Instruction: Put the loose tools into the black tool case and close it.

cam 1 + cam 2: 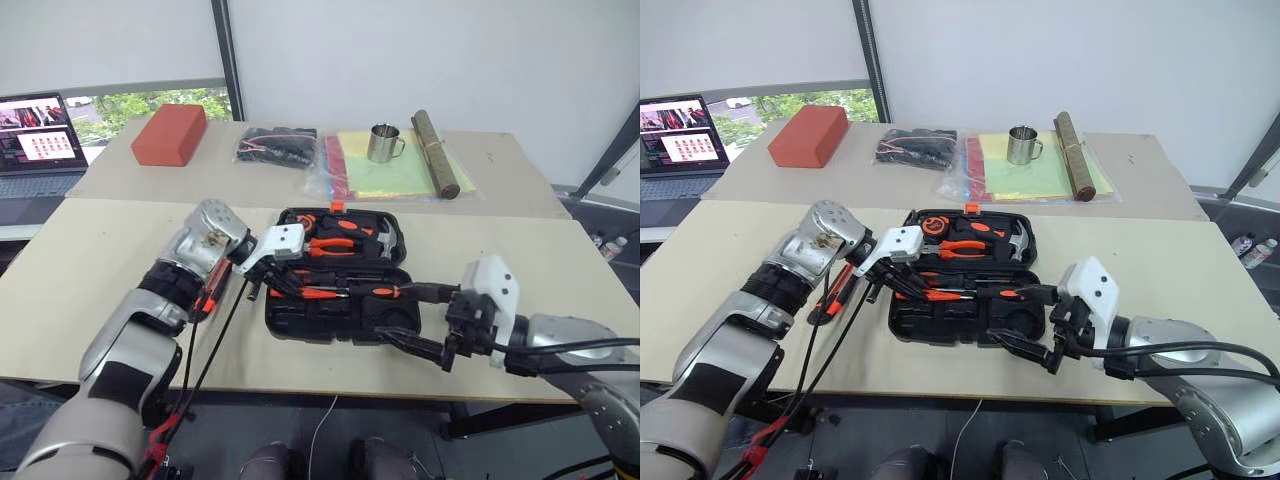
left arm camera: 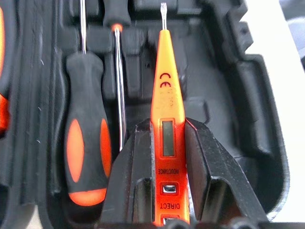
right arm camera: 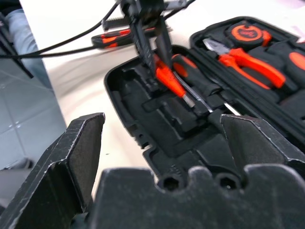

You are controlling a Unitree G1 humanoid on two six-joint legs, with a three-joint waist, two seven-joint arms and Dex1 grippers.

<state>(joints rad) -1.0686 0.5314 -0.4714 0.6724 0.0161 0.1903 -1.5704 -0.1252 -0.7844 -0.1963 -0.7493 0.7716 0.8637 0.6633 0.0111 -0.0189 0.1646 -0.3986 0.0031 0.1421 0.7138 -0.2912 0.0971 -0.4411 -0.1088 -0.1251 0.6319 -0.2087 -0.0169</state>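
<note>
Tester screwdriver (image 2: pixel 167 119): pinched by my left gripper (image 2: pixel 167 157) over the open tool case (image 1: pixel 300 322), beside a seated screwdriver (image 2: pixel 86 157). Right gripper (image 1: pixel 425 320) spread at the case's edge. Utility knife (image 1: pixel 832 293) left of case.

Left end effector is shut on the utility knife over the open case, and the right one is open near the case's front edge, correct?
Not quite. The left end effector grips the slim orange tester screwdriver, as the left wrist view shows. The right end effector is open by the black tool case.
</note>
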